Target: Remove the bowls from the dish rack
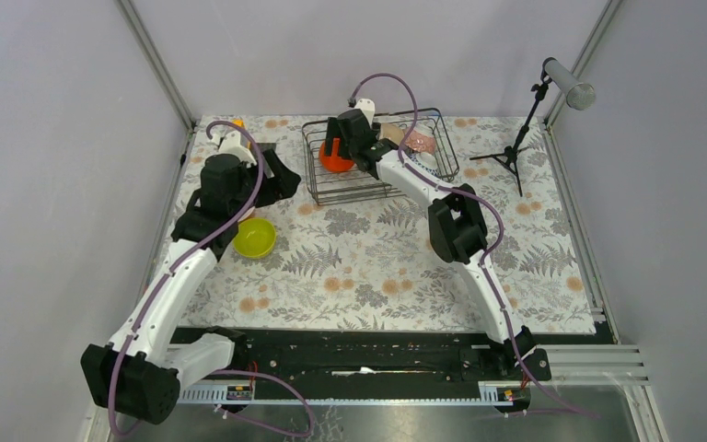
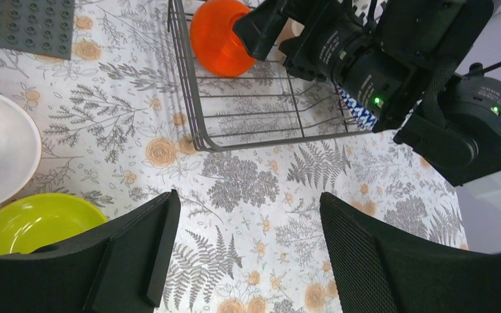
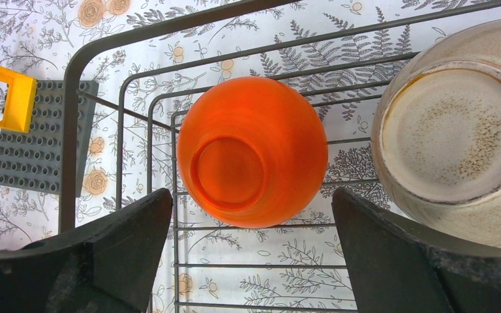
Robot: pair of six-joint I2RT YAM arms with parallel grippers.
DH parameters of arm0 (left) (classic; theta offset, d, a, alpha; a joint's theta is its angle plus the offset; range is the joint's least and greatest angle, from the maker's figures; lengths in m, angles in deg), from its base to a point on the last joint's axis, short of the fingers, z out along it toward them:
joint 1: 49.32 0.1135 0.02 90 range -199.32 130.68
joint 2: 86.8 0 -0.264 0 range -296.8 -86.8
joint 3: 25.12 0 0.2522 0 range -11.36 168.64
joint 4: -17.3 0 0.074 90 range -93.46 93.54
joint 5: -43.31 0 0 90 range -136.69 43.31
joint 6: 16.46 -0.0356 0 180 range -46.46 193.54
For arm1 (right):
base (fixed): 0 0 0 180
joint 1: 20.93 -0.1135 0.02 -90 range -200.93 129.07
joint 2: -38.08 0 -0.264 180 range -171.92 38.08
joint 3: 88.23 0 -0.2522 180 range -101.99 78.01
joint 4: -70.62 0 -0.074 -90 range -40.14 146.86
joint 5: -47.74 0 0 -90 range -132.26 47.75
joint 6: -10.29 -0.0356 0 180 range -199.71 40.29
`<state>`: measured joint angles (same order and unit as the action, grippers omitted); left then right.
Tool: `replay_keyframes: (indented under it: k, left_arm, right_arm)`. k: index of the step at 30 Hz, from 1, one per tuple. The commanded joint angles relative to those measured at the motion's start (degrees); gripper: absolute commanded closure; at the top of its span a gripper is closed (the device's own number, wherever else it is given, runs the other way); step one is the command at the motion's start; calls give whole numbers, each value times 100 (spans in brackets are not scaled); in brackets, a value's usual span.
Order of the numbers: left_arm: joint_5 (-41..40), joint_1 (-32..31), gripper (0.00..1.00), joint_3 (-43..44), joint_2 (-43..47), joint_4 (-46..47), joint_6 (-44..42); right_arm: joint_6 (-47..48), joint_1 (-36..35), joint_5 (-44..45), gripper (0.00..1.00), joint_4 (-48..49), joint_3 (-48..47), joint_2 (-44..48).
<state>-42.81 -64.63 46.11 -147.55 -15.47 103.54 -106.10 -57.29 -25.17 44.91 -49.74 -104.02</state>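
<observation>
The dish rack (image 1: 341, 190) stands at the far side of the table (image 1: 377, 267), which has a cloth with ferns and flowers. The right gripper (image 3: 251, 195) hangs over the left end of the rack. Its fingers (image 3: 124, 241) are wide apart, one on each side of the orange bowl (image 3: 252, 151), and they do not touch it. This bowl is inside the rack with its base turned toward the wrist camera. Just beside it, to the right, is the cream bowl (image 3: 456, 130), speckled brown, with its base turned the same way. Further right in the rack the top view shows the pink patterned bowl (image 1: 421, 144) and the blue-and-white bowl (image 1: 433, 163) (both are partly hidden by the right arm).

The left gripper (image 2: 248, 195) is over the bare cloth, near the front left corner of the rack. Its fingers (image 2: 137, 248) are also apart, and nothing is between them. The yellow-green bowl (image 2: 32, 222) sits upright on the table at its left side, outside the rack. Close beside it a white bowl (image 2: 0, 150) shows only in part at the edge of the left wrist view.

Left of the rack lies a grey studded plate (image 3: 39, 143), and a yellow block (image 3: 6, 98) rests on it.
</observation>
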Motion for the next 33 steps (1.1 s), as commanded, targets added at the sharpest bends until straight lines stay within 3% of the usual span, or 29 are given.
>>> replay_keyframes:
  k: [1,6,9,18,25,33]
  left_arm:
    - [358,-10,16,-90,215,-59,-48]
    - [387,-16,12,-118,415,-195,-10]
    - [301,-13,1,-141,562,-422,-1]
    - [-33,-16,1,-898,1223,-17,195]
    - [104,-16,1,-809,1348,-449,448]
    - [250,-11,1,-703,1436,-644,105]
  right_arm:
    - [5,-60,181,0,193,-10,500]
    - [-62,-78,196,0,193,237,654]
    - [-83,-84,159,0,203,314,679]
    - [36,-118,527,0,1044,635,562]
    - [35,-125,791,0,1030,229,341]
    - [-104,-164,601,0,1151,784,637]
